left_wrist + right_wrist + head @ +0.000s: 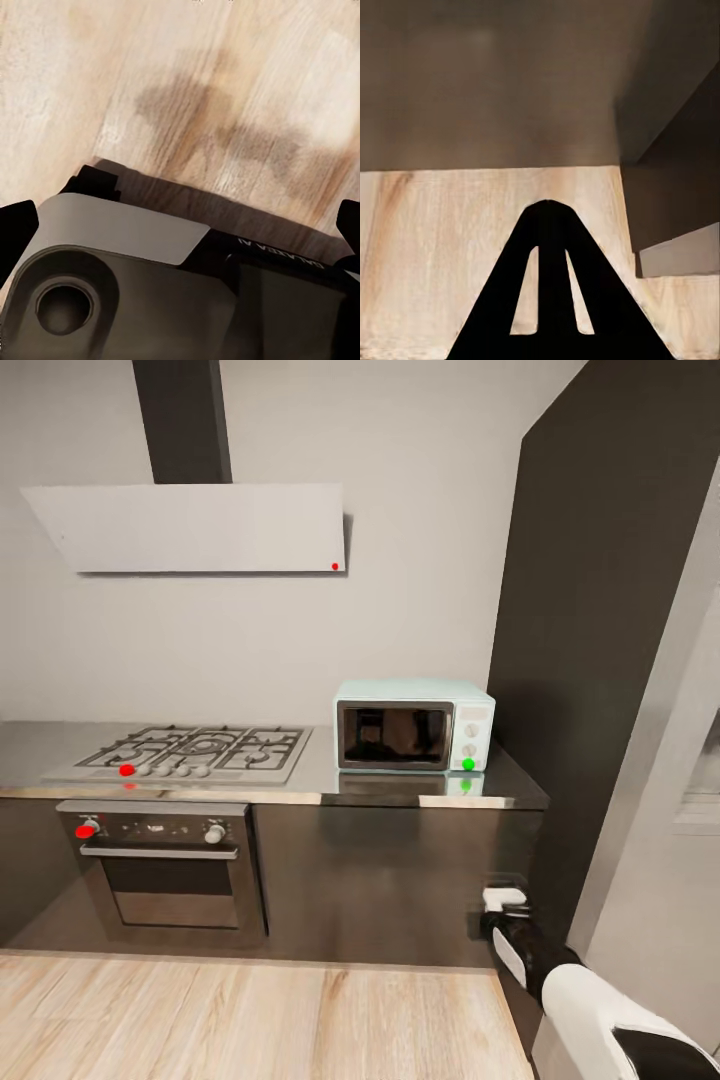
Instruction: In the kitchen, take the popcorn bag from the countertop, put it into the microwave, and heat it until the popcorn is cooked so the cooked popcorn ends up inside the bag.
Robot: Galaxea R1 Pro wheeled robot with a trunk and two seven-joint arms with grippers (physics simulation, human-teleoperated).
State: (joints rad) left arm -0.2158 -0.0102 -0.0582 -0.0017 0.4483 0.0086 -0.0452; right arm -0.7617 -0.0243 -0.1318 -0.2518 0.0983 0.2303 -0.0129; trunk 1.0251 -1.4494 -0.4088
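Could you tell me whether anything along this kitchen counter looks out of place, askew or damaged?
Nothing stands out. The microwave sits squarely on the countertop with its door closed, the gas hob lies flat beside it, and the oven below is shut. No spill or damage shows on the floor.

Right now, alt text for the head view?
A mint-blue microwave, door shut, sits on a grey metal countertop right of a gas hob with a built-in oven below. A white hood hangs above; wood floor in front.
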